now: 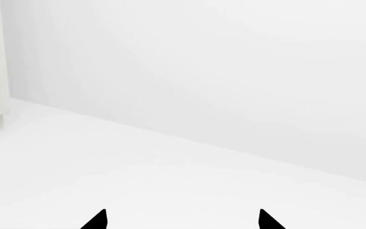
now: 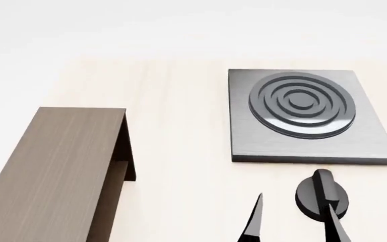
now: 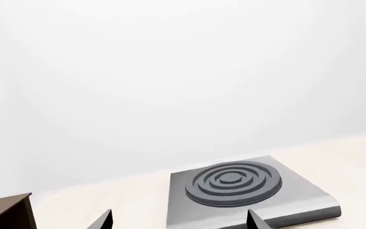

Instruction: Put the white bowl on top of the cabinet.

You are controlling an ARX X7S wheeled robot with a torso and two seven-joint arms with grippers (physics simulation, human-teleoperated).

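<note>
The white bowl is nowhere in any of our three views, so we cannot say where it sits; finding it is the step in hand. What we do see from the head view is the cabinet (image 2: 52, 171) lying along the left edge of the tabletop (image 2: 180, 151), its flat top bare and its inner shelf just showing at the open end. Well apart from it, toward the far right corner, lies the grey stove plate (image 2: 308, 117), and just in front of that plate, near the tabletop's front edge, a round black piece (image 2: 321, 194) lies flat; we cannot tell what it is. Our right claw (image 2: 293, 222) hovers low beside that piece with its two tips spread apart and nothing between them. Our left claw (image 1: 181, 220) shows only in its own wrist view, tips likewise apart and empty, facing a white floor and wall away from the tabletop. To do this step well, we judge it best to turn the head or base slowly until the bowl comes into view, keep both claws wide, and lift the right one clear of the black piece first so we do not knock it.
</note>
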